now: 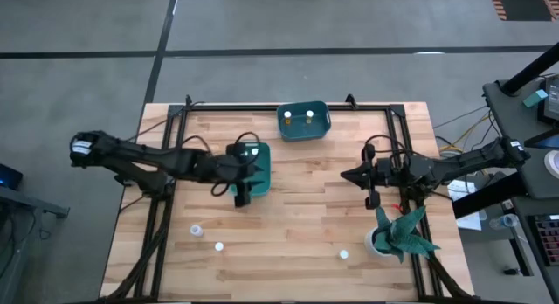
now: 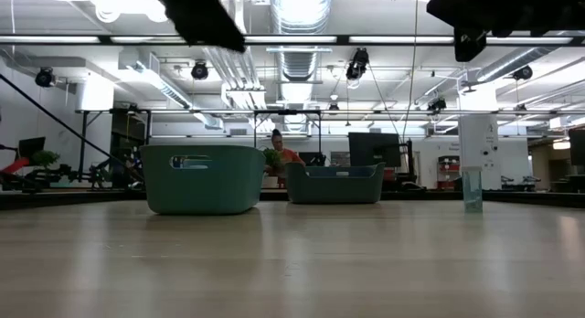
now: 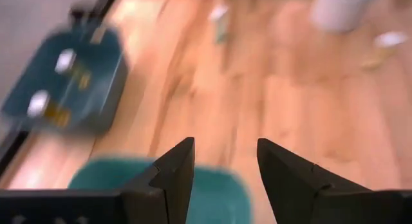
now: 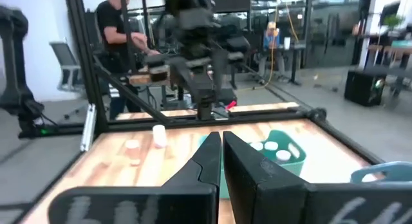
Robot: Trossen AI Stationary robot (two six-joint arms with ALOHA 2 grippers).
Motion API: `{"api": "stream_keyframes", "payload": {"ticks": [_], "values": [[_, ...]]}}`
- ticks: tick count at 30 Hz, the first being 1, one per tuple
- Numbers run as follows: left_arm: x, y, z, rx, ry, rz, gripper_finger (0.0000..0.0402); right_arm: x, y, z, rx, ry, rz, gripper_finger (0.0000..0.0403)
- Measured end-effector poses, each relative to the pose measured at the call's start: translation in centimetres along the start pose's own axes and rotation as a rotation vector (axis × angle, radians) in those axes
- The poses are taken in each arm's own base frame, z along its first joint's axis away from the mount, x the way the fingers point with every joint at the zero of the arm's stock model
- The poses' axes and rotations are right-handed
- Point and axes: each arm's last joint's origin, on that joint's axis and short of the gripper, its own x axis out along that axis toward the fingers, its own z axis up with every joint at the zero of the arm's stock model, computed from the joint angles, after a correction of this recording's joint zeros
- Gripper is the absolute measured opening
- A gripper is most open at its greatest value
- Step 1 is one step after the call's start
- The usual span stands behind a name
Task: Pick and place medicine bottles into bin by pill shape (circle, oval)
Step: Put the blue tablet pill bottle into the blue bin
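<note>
My left gripper (image 1: 253, 175) hangs open and empty above the nearer teal bin (image 1: 258, 161), which holds a white-capped bottle (image 1: 253, 151); its fingers (image 3: 177, 166) show over the bin's rim (image 3: 219, 192). My right gripper (image 1: 347, 175) is shut and empty, held above the table's right half, its fingers (image 4: 222, 153) pointing at the left arm. The far teal bin (image 1: 303, 120) holds two bottles (image 3: 64, 60). Loose bottles stand on the table near the front edge: one (image 1: 196, 229), another (image 1: 218, 246), a third (image 1: 343, 253).
A teal-leaved plant in a white pot (image 1: 397, 234) stands at the front right, close under my right arm. A black frame runs along the table's edges (image 1: 384, 107). People show in the room behind (image 4: 116, 31). Bare wood lies between the two arms (image 1: 306, 190).
</note>
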Motion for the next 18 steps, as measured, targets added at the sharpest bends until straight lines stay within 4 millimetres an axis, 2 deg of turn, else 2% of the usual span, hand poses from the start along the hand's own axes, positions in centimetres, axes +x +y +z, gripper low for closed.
{"api": "stream_keyframes", "payload": {"ticks": [3, 8, 18], "values": [[-0.7, -1.3, 0.5, 0.087, -0.093, -0.048, 0.0154, 0.1, 0.0, 0.3, 0.063, 0.012, -0.002, 0.0009], [-0.8, -2.6, 0.6, 0.209, -0.202, -0.074, 0.0154, 0.8, 0.0, 1.9, 0.126, 0.071, -0.077, 0.0009], [-0.1, -2.2, -1.9, 0.310, -0.322, -0.013, 0.0153, 2.6, 0.3, 5.2, 0.277, 0.439, -0.255, 0.0009]]}}
